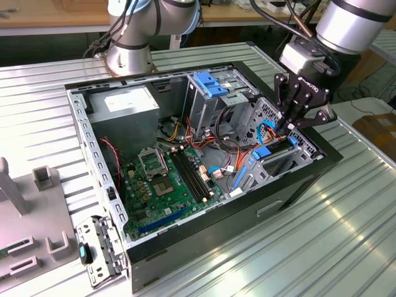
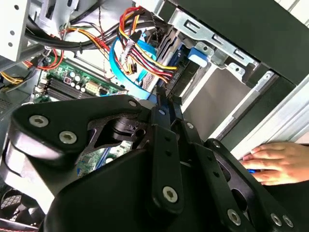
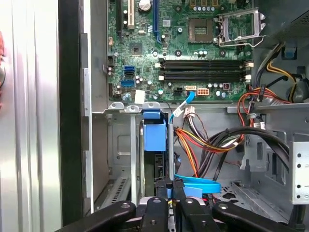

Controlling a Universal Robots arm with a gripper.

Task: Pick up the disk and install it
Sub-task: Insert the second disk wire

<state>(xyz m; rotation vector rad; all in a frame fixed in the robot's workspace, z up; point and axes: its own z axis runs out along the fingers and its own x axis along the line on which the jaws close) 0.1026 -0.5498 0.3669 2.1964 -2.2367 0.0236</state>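
I see the open computer case [image 1: 297,185] on my worktop [image 1: 346,247]; inside it a green motherboard [image 1: 173,179], beside that a grey power supply [image 1: 127,114].

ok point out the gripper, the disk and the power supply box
gripper [image 1: 292,125], exterior view, between its fingertips
disk [image 3: 154,137], first wrist view, on its blue plastic frame
power supply box [image 1: 127,103], exterior view, on its white label

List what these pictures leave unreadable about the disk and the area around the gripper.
1. Label face: in the first wrist view the disk stands edge-on in its bay, so its face is hidden.
2. Seating depth: in the exterior view the gripper covers the bay.
3. A hand: in the second wrist view the gripper's body and the picture edge cut it off, so what it touches is unclear.
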